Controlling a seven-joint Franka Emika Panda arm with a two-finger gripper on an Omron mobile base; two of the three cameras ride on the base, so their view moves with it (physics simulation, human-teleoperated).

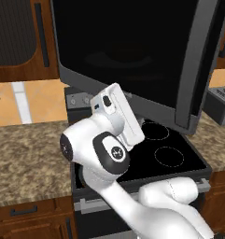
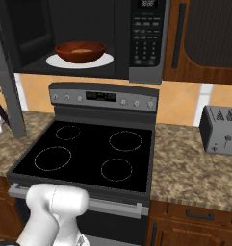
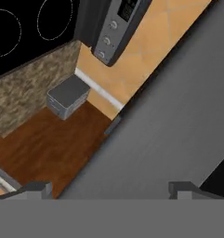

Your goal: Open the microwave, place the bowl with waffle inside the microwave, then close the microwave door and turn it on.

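Observation:
The microwave point(image 2: 88, 38) hangs open above the stove. Inside it, the reddish-brown bowl point(image 2: 81, 52) sits on the white turntable plate point(image 2: 103, 61), with the tan waffle point(image 2: 82, 50) lying in it. The microwave door point(image 1: 132, 51) is swung wide out to the left, and its edge point(image 2: 6, 72) shows in the right base view. My white hand point(image 1: 117, 114) is raised just below the door's lower frame. In the hand view my gripper point(image 3: 111, 190) is open, its fingertips point(image 3: 36, 188) far apart, close against the door's grey frame point(image 3: 178, 116). Nothing is held.
The keypad point(image 2: 146, 33) is on the microwave's right side. Below is the black glass-top stove point(image 2: 88, 153) with its knob panel point(image 2: 103, 98). A grey toaster point(image 2: 221, 129) stands on the speckled counter point(image 2: 189, 173) to the right. Dark wooden cabinets point(image 2: 204, 33) flank the microwave.

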